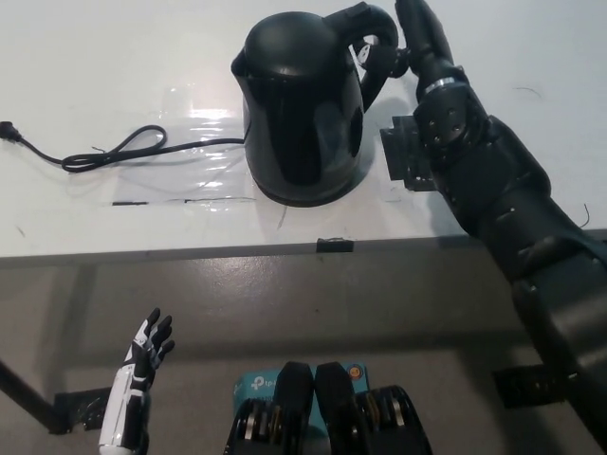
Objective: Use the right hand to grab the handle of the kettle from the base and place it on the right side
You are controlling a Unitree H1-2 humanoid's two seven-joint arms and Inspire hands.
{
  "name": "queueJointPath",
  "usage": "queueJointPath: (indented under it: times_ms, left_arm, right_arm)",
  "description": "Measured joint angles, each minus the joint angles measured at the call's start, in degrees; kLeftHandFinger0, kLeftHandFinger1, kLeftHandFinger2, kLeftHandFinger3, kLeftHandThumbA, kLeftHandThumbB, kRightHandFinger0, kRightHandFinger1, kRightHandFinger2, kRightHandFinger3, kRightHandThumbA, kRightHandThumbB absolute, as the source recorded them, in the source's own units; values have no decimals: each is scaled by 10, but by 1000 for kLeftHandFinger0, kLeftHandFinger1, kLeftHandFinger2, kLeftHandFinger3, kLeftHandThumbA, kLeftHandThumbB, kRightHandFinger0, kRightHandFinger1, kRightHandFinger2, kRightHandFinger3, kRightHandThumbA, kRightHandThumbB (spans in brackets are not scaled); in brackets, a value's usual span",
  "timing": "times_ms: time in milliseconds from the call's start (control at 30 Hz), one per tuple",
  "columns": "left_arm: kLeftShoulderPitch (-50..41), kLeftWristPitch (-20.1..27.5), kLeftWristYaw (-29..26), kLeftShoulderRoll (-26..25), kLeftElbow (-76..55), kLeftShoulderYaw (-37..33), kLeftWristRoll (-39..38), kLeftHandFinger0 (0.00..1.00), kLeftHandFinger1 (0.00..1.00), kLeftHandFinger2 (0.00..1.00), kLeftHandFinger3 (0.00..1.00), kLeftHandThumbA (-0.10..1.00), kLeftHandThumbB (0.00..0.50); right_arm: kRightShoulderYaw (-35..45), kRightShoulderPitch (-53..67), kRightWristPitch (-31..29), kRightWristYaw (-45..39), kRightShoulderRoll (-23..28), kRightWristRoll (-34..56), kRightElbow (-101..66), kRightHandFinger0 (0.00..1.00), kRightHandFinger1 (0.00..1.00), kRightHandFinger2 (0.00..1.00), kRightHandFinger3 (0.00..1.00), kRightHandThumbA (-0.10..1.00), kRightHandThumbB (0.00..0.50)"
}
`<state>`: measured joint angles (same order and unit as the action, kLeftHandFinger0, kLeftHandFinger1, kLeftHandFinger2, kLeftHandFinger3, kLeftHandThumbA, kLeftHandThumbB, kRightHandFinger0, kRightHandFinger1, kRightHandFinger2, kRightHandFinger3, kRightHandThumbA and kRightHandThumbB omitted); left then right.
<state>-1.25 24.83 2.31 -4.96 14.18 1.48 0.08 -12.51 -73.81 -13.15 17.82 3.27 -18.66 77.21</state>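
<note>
I see the black kettle [303,104] standing upright on the white table [95,57], toward the back, its bottom sitting on the base [308,196], of which only a dark rim shows under it. The handle [370,28] curves off the kettle's top right side. My right hand [403,47] comes in from the lower right on the black arm and is up against that handle; fingers [379,64] reach into the handle loop from the right, and they look curled around the handle, but black on black I cannot tell if the grip is fully clamped. The kettle's lower edge looks level with the base, no clear gap visible. A black power cord [104,152] snakes over the table to the left of the kettle, running from the left edge toward the base. A clear plastic sheet [190,142] lies flat under the cord and the base area, glare on it. Just right of the kettle, beside my right wrist, a dark square patch [403,152] lies on the table, partly hidden by the arm. A small black tab [334,245] sits at the table's front edge. My left hand [142,355] rests low at the lower left, off the table, over the floor, fingers spread apart, holding nothing.
</note>
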Motion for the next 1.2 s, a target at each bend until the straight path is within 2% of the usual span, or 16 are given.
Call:
queueJointPath:
  times_ms: [67,100,133,200,233,300,500,600,667,700,800,867,900,967,1067,1200]
  left_arm:
    - [0,0,0,0,0,-1,0,1000,1000,1000,1000,1000,495]
    - [0,0,0,0,0,-1,0,1000,1000,1000,1000,1000,490]
    - [1,0,0,0,0,-1,0,1000,1000,1000,1000,1000,490]
    - [2,0,0,0,0,-2,0,1000,1000,1000,1000,1000,480]
    - [2,0,0,-1,0,-2,0,1000,1000,1000,1000,1000,478]
    - [2,0,1,-1,0,-2,0,1000,1000,1000,1000,1000,475]
    - [3,0,10,-2,0,0,-7,1000,1000,1000,1000,1000,499]
    - [3,0,14,-2,0,1,-10,1000,1000,1000,1000,1000,483]
    - [3,0,15,-2,0,2,-11,1000,1000,1000,1000,1000,489]
    - [3,0,16,-1,0,2,-12,1000,1000,1000,1000,1000,492]
    - [3,0,20,-1,0,3,-15,1000,1000,1000,1000,1000,485]
    - [3,0,21,-1,0,4,-17,1000,1000,1000,1000,1000,493]
    - [3,0,21,-1,0,5,-18,1000,1000,1000,1000,1000,494]
    - [4,0,21,-1,0,6,-19,1000,1000,1000,1000,1000,493]
    - [6,0,21,-1,3,8,-20,1000,1000,1000,1000,1000,500]
    - [6,0,21,-1,4,12,-20,1000,1000,1000,1000,1000,477]
  right_arm:
    - [-21,-5,2,18,-1,-11,9,0,41,284,282,-100,210]
    - [-29,-9,3,24,-1,-16,13,0,49,354,467,-100,239]
    - [-34,-11,4,30,0,-20,16,0,39,373,255,-100,214]
    - [-41,-12,4,38,1,-26,19,0,81,520,205,-100,193]
    - [-42,-12,3,39,1,-28,20,0,174,654,298,-100,183]
    - [-43,-11,3,39,1,-29,22,0,240,703,485,-100,176]
    - [-43,-11,-2,43,0,-29,26,0,313,749,654,-100,147]
    - [-38,-10,-7,45,0,-27,26,0,366,789,824,-100,146]
    - [-23,-10,-10,47,-1,-22,26,0,336,756,787,-100,180]
    - [-15,-10,-11,49,-2,-19,26,0,306,731,751,-100,161]
    - [3,-10,-15,64,-3,-12,26,0,308,759,820,-100,127]
    - [10,-10,-16,72,-3,-11,26,0,196,629,591,-100,74]
    - [17,-10,-16,82,-3,-10,26,0,174,611,570,-100,53]
    - [26,-10,-17,95,-3,-8,26,0,113,577,609,-100,53]
    - [42,-11,-22,118,-2,-5,26,0,113,632,755,-100,30]
    - [54,-12,-34,142,6,-5,21,0,98,601,721,-100,42]
